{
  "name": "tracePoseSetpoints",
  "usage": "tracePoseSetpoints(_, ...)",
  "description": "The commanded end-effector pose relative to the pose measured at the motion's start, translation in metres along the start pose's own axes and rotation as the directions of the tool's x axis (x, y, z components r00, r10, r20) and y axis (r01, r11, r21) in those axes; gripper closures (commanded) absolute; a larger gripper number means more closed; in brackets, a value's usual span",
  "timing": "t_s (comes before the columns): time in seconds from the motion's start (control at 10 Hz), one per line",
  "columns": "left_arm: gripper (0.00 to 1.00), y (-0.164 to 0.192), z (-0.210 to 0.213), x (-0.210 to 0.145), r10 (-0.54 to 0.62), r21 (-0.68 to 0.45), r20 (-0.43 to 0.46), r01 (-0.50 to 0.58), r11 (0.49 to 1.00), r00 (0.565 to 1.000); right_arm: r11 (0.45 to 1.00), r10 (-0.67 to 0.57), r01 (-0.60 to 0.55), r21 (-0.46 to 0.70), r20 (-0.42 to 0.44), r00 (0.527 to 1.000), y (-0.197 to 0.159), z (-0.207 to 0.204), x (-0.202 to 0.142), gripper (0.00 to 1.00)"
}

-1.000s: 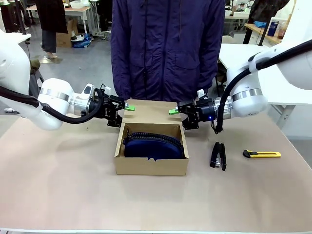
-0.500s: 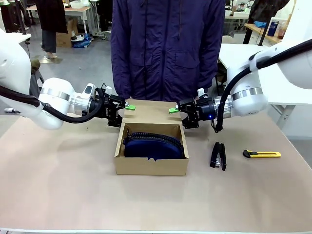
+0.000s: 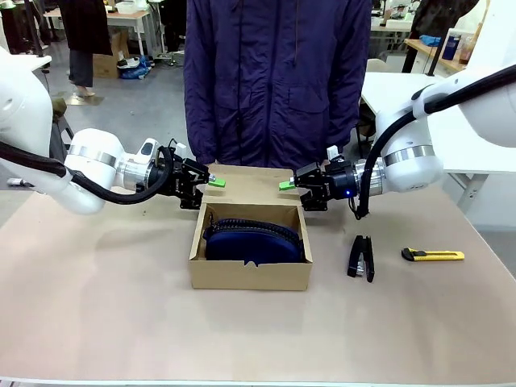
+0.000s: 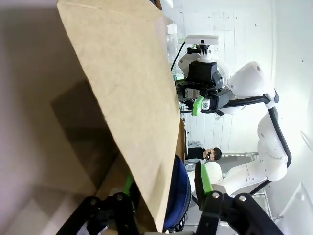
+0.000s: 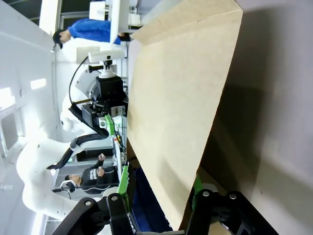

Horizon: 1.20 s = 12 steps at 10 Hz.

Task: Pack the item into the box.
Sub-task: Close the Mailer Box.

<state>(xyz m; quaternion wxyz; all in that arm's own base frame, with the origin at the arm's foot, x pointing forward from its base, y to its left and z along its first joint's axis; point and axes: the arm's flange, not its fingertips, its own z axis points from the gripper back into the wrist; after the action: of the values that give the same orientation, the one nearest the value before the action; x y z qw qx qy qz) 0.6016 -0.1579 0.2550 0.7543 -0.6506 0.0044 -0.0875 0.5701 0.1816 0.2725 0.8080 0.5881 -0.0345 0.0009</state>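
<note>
The brown cardboard box stands mid-table with the navy-blue item lying inside, filling its width. Its hinged lid leans back at the far side. My left gripper straddles the lid's left edge, and in the left wrist view the lid runs between its parted fingers, with the item below. My right gripper is at the lid's right edge. In the right wrist view its fingers are drawn in on the lid.
A person in a dark jacket stands at the far edge, directly behind the lid. A black stapler and a yellow-and-black utility knife lie right of the box. The table is bare in front and to the left.
Both grippers' jaws have narrowed around the lid's side edges. The left gripper has barely moved. The box and the item have stayed put.
</note>
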Motion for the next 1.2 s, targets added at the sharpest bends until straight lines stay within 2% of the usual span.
tracePoseSetpoints(0.0, 0.41, -0.001, -0.001, 0.003, -0.006, -0.001, -0.016, 0.006, 1.0, 1.0, 0.999, 0.023, -0.023, 0.026, 0.009, 1.0, -0.001, 0.0, 0.0, 0.44)
tracePoseSetpoints(0.2, 0.41, -0.008, 0.004, 0.0, -0.053, -0.015, 0.004, 0.053, 0.999, 0.999, 0.997, 0.056, -0.057, 0.047, 0.017, 0.998, 0.002, 0.004, -0.004, 0.44)
tracePoseSetpoints(0.5, 0.41, -0.036, 0.014, -0.021, -0.262, -0.015, 0.061, 0.263, 0.965, 0.963, 0.974, 0.208, -0.214, 0.069, 0.088, 0.974, 0.023, 0.03, -0.022, 0.44)
tracePoseSetpoints(0.8, 0.41, -0.054, 0.012, -0.04, -0.375, -0.018, 0.06, 0.377, 0.926, 0.925, 0.929, 0.358, -0.368, 0.047, 0.147, 0.922, 0.046, 0.044, -0.04, 0.44)
tracePoseSetpoints(0.9, 0.41, -0.056, 0.01, -0.046, -0.402, -0.042, 0.015, 0.402, 0.914, 0.915, 0.905, 0.407, -0.423, 0.043, 0.196, 0.892, 0.05, 0.046, -0.043, 0.44)
tracePoseSetpoints(1.1, 0.41, -0.057, 0.011, -0.054, -0.452, -0.03, 0.016, 0.453, 0.891, 0.892, 0.887, 0.445, -0.459, 0.043, 0.18, 0.877, 0.053, 0.041, -0.047, 0.44)
